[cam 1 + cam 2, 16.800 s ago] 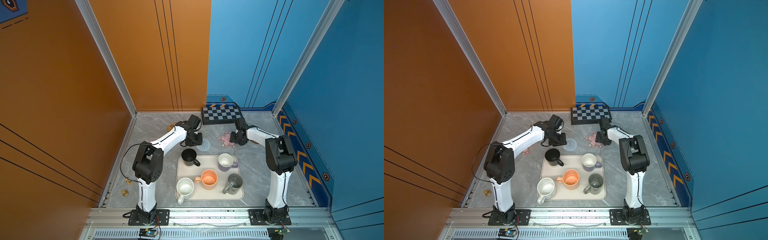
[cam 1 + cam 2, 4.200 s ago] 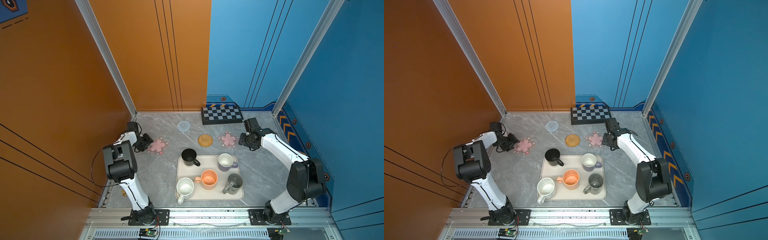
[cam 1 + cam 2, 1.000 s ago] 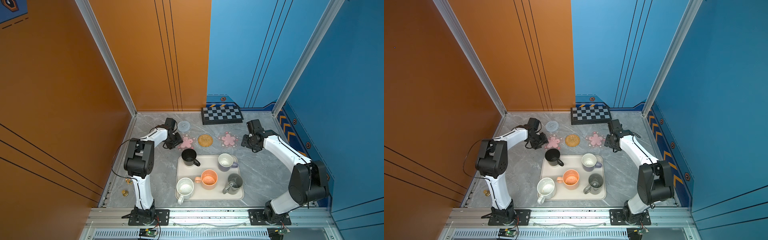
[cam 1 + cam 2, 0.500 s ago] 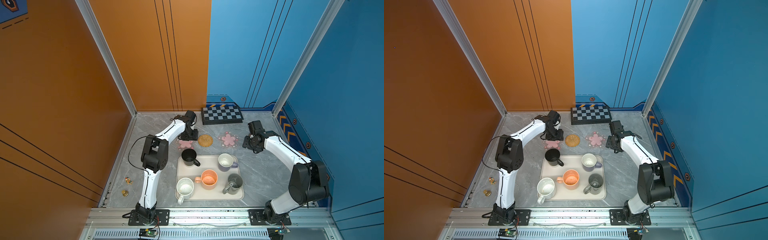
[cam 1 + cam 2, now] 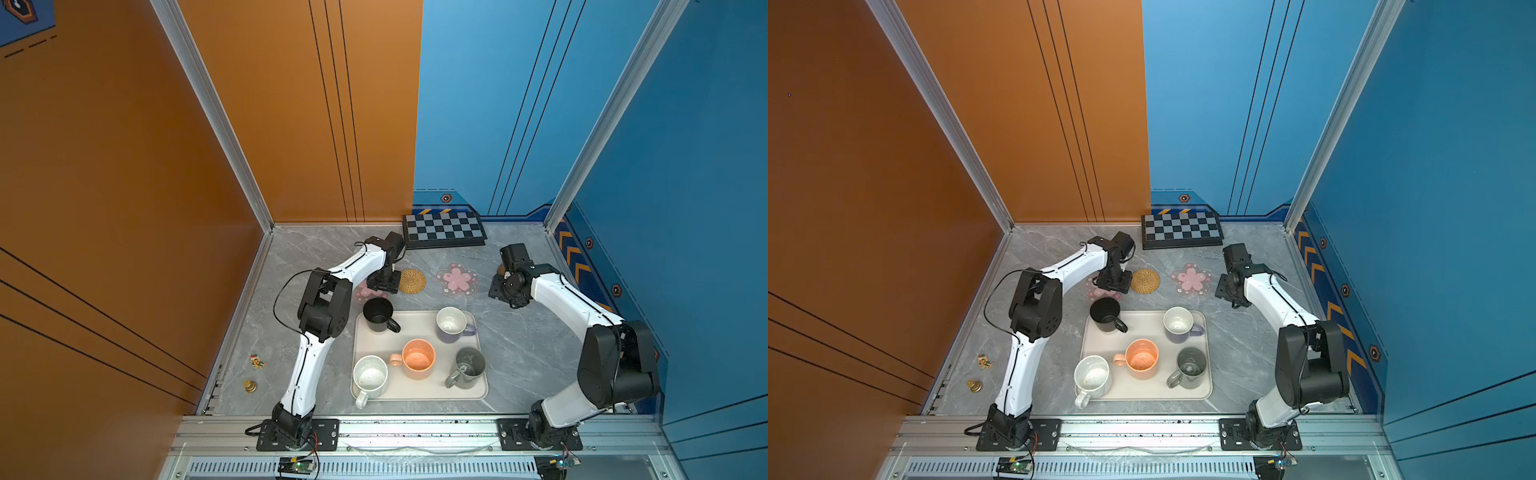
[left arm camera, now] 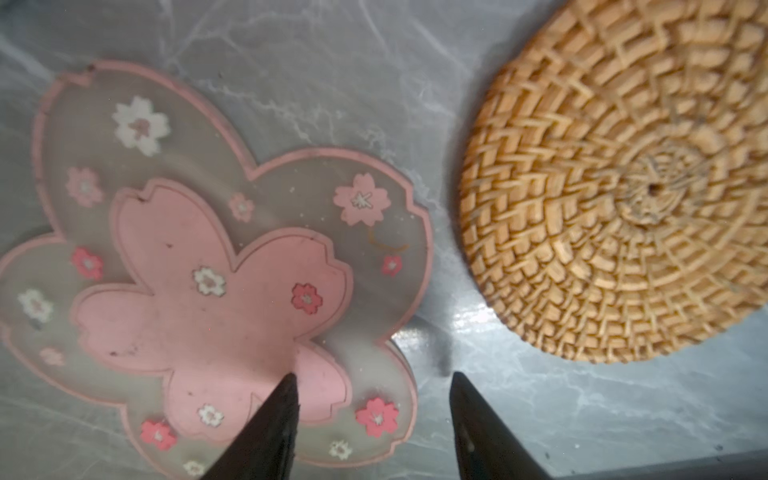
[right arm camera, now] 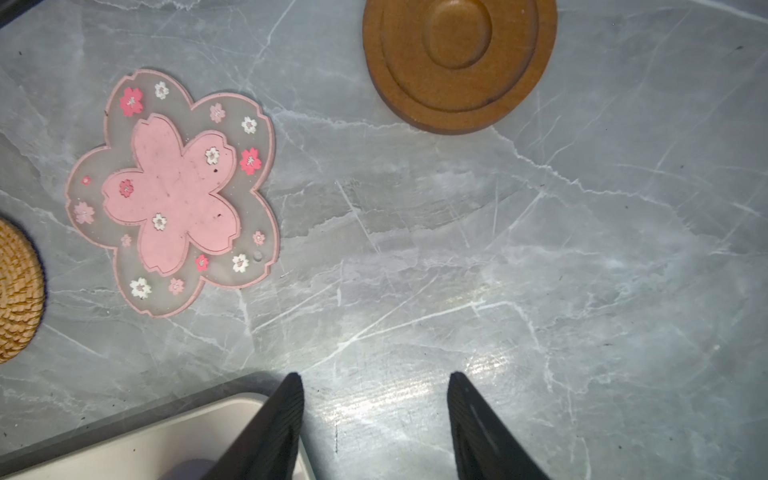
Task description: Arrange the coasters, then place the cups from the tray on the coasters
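Note:
Five cups stand on the cream tray (image 5: 415, 328): black (image 5: 378, 314), lavender (image 5: 451, 324), peach (image 5: 417, 358), grey (image 5: 469, 365) and speckled white (image 5: 370, 376). Behind the tray lie a pink flower coaster (image 5: 365, 292), a straw coaster (image 5: 412, 281) and a second pink flower coaster (image 5: 456, 279). My left gripper (image 5: 382, 286) hovers open over the first flower coaster's (image 6: 199, 291) edge, beside the straw one (image 6: 623, 187). My right gripper (image 5: 503, 291) hangs open above bare table. The wooden coaster (image 7: 459, 58) lies beyond it, mostly hidden by the arm in both top views.
A checkered board (image 5: 444, 230) lies flat near the back wall. Two small figures (image 5: 257, 361) (image 5: 249, 386) lie at the table's left edge. Walls close in on the left, back and right. The tray's corner (image 7: 166, 432) shows beside my right gripper's fingers.
My left arm has come down, and its gripper now sits over the left pink flower coaster next to the straw one. The right arm has risen and moved right.

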You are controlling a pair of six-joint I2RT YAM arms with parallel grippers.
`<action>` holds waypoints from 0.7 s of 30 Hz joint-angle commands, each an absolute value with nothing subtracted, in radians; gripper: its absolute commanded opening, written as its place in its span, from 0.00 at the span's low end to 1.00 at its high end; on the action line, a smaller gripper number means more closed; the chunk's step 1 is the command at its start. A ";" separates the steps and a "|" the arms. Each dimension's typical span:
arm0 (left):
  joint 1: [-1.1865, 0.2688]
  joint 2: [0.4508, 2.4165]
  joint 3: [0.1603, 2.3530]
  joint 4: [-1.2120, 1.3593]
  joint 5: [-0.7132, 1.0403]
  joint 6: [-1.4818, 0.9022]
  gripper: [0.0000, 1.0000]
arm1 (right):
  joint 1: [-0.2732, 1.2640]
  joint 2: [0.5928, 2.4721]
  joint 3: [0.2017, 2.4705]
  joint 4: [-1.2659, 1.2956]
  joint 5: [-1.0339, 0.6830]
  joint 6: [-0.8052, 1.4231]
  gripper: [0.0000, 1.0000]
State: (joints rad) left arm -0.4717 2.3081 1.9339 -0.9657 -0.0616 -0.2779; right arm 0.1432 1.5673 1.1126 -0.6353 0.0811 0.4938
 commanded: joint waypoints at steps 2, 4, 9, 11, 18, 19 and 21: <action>-0.480 2.333 1.965 -0.999 -0.159 -0.286 0.60 | 0.130 1.583 1.089 -0.618 0.067 0.477 0.58; -0.478 2.338 1.955 -0.999 -0.181 -0.299 0.61 | 0.128 1.583 1.084 -0.616 0.061 0.479 0.58; -0.455 2.345 1.932 -0.997 -0.190 -0.319 0.60 | 0.121 1.580 1.079 -0.615 0.058 0.476 0.58; -0.447 2.346 1.931 -0.996 -0.183 -0.322 0.60 | 0.118 1.578 1.078 -0.615 0.056 0.476 0.58; -0.462 2.339 1.967 -0.995 -0.181 -0.315 0.60 | 0.114 1.575 1.071 -0.612 0.055 0.480 0.58; -0.463 2.338 1.972 -0.995 -0.184 -0.313 0.60 | 0.114 1.575 1.070 -0.611 0.053 0.481 0.58; -0.463 2.341 1.978 -0.996 -0.190 -0.311 0.60 | 0.113 1.578 1.071 -0.611 0.048 0.483 0.58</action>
State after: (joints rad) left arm -0.4648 2.3215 1.9491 -0.9668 -0.1543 -0.3107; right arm 0.1211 1.5681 1.0805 -0.6167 0.0566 0.4938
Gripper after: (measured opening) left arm 0.599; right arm 0.584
